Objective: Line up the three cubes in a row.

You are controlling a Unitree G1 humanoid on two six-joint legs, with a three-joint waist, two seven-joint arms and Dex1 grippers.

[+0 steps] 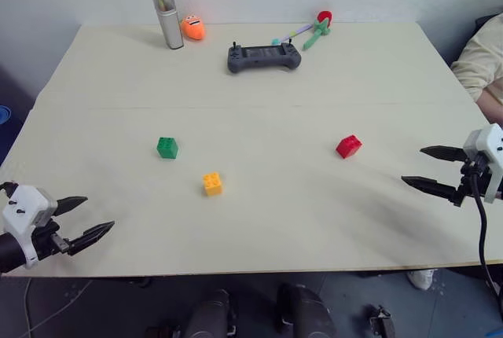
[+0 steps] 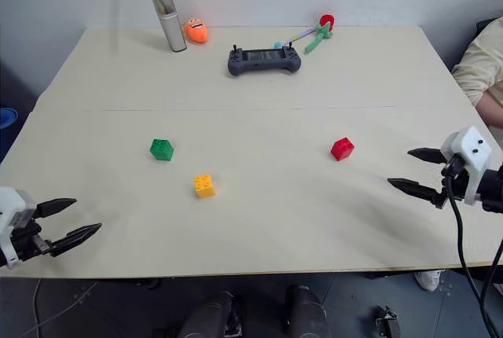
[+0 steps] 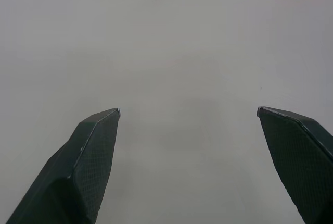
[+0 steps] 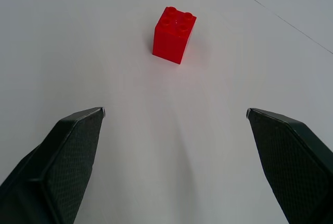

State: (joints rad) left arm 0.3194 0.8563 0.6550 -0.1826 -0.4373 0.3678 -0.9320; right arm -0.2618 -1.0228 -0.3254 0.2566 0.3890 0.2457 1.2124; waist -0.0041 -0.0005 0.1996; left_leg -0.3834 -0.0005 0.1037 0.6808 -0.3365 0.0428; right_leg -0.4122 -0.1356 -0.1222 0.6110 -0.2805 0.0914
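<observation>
Left eye view: the pale bench (image 1: pixel 259 228) carries every item, and a seam runs across it beyond the cubes. At the bench's right edge sits a person's sleeve (image 1: pixel 481 59), beyond the right hand. The left hand (image 1: pixel 84 218) hovers over the near left corner of the bench, its two black fingers spread wide and grasping nothing; the left wrist view confirms bare bench surface between the fingers (image 3: pixel 91 151). The right hand (image 1: pixel 424 168) hovers over the near right edge, likewise released, fingers wide apart and empty. Well beyond both hands, near the far edge, lie the grey game controller (image 1: pixel 264 57), a tall silver cylinder (image 1: pixel 163 5) standing slightly tilted, a green and red toy (image 1: pixel 318 28) and, just beside the cylinder, an orange round toy (image 1: pixel 192 27). The three cubes sit apart from one another, not in a row. The green cube (image 1: pixel 167 148) lies ahead of the left hand and toward the bench centre. The yellow-orange cube (image 1: pixel 212 184) lies nearer than the green one, between the two hands but closer to the left hand. The red cube (image 1: pixel 348 146) lies ahead of the right hand, studs up, in line with the gap between its fingers in the right wrist view.
</observation>
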